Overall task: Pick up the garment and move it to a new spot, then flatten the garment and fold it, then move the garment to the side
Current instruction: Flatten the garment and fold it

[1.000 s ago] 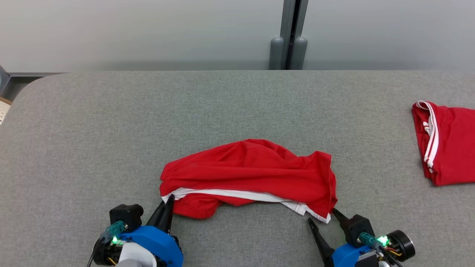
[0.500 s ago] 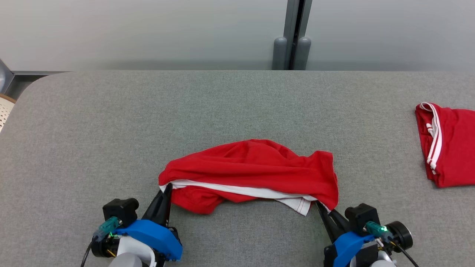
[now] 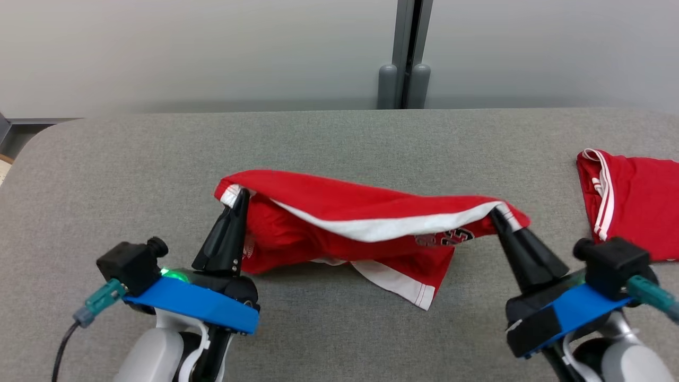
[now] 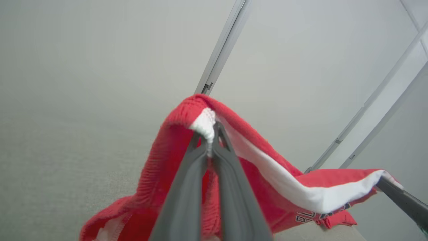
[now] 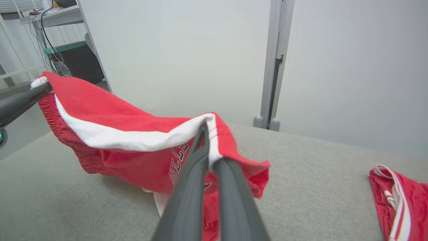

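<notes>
Garment (image 3: 339, 199) is red, with a broad white band and dark lettering. Second garment (image 3: 639, 196): red, thin white stripes. Table (image 3: 132, 159): grey, speckled. Wall (image 3: 212, 53): pale grey.

Left gripper (image 4: 210, 134) holding up one corner of the red garment (image 4: 167, 160).
The two dark fingers (image 4: 187, 201) are pressed together on a white, bunched bit of hem, and the red cloth folds over their tips and hangs down on both sides. From this corner a white band (image 4: 284, 187) runs down to the right, sagging a little, to the tip of the right gripper (image 4: 384, 185), which touches its far end near the right edge. Under the band some black letters (image 4: 306, 219) show, too cut off to read. The grey table (image 4: 50, 187) lies low on the left. Behind is a pale wall (image 4: 100, 50) with slanted metal bars (image 4: 222, 43).
</notes>
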